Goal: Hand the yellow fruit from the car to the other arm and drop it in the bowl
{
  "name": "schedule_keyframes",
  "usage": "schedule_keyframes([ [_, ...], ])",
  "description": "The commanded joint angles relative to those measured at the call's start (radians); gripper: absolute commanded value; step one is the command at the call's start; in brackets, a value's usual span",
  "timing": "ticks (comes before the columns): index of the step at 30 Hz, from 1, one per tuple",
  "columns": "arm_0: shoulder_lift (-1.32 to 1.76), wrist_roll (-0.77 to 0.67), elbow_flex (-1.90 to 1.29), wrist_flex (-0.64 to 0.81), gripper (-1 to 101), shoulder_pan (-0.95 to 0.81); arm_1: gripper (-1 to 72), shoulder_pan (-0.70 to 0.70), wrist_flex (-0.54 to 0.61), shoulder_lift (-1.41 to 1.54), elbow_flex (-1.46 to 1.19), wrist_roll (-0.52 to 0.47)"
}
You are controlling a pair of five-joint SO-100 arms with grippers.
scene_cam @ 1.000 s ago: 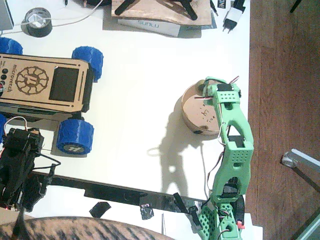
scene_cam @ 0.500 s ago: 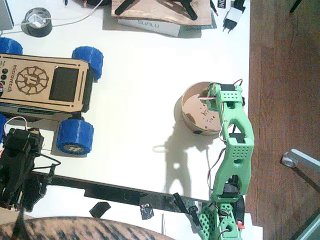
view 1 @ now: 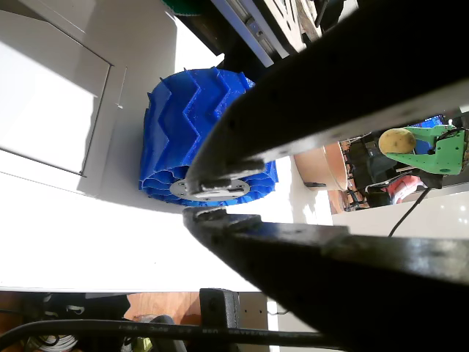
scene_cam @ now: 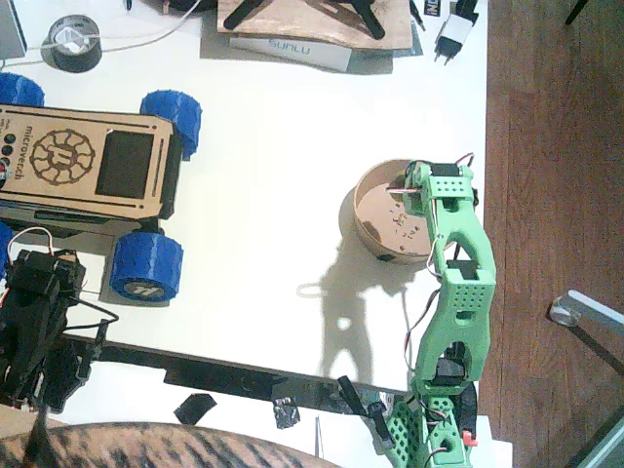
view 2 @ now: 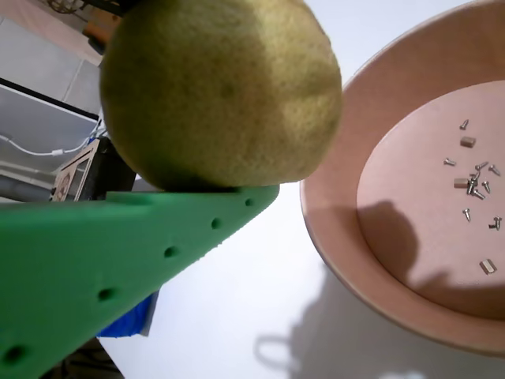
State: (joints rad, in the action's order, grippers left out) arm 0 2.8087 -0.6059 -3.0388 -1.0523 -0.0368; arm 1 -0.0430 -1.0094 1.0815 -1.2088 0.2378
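My right gripper (scene_cam: pixel 411 185), the green one, hangs over the tan bowl (scene_cam: pixel 373 216) and is shut on the yellow fruit (view 2: pixel 221 91). In a wrist view the fruit rests against a green finger (view 2: pixel 118 245), just left of the bowl's rim (view 2: pixel 339 237). From above, the green wrist hides the fruit. The car (scene_cam: pixel 88 161) stands at the far left with nothing on its deck. My left gripper (view 1: pixel 209 199), the black one, sits low by the car's front blue wheel (view 1: pixel 198 125) with its jaws together and nothing between them. Far off in that view, the fruit (view 1: pixel 396 139) shows in the green gripper.
Several small screws (view 2: pixel 473 185) lie on the bowl's floor. A black tape roll (scene_cam: pixel 73 44), a flat box (scene_cam: pixel 292 49) and a plug (scene_cam: pixel 453 34) line the table's far edge. The table ends just right of the bowl, over wooden floor (scene_cam: pixel 556 146). Striped fabric (scene_cam: pixel 146 444) lies at the near edge.
The green gripper shifted slightly right over the bowl with the fruit, uncovering more of the bowl's floor, then held still. The black arm has not moved.
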Motion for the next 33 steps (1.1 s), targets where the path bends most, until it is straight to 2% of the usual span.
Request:
schedule_keyframes([
  [1,0.000,0.000,0.002,-0.009,0,-0.008,8.9,-0.005,0.000,0.015,0.037,0.020],
  [5,0.000,0.000,0.002,-0.009,0,-0.006,18.7,0.000,-0.003,0.020,0.028,0.018],
  [12,0.000,0.000,0.002,-0.009,0,-0.006,25.1,0.009,-0.003,0.044,0.005,0.017],
  [18,0.000,0.000,0.002,-0.009,0,-0.006,26.2,0.023,-0.002,0.063,-0.025,0.018],
  [22,0.000,0.000,0.002,-0.009,0,-0.006,32.3,0.026,-0.002,0.064,-0.034,0.021],
  [30,0.000,0.000,0.002,-0.009,0,-0.006,29.7,0.026,0.031,0.115,-0.094,0.023],
  [31,0.000,0.000,0.002,-0.009,0,-0.006,27.7,0.032,0.048,0.144,-0.127,0.021],
  [33,0.000,0.000,0.002,-0.009,0,-0.006,17.6,0.046,0.083,0.221,-0.210,0.020],
])
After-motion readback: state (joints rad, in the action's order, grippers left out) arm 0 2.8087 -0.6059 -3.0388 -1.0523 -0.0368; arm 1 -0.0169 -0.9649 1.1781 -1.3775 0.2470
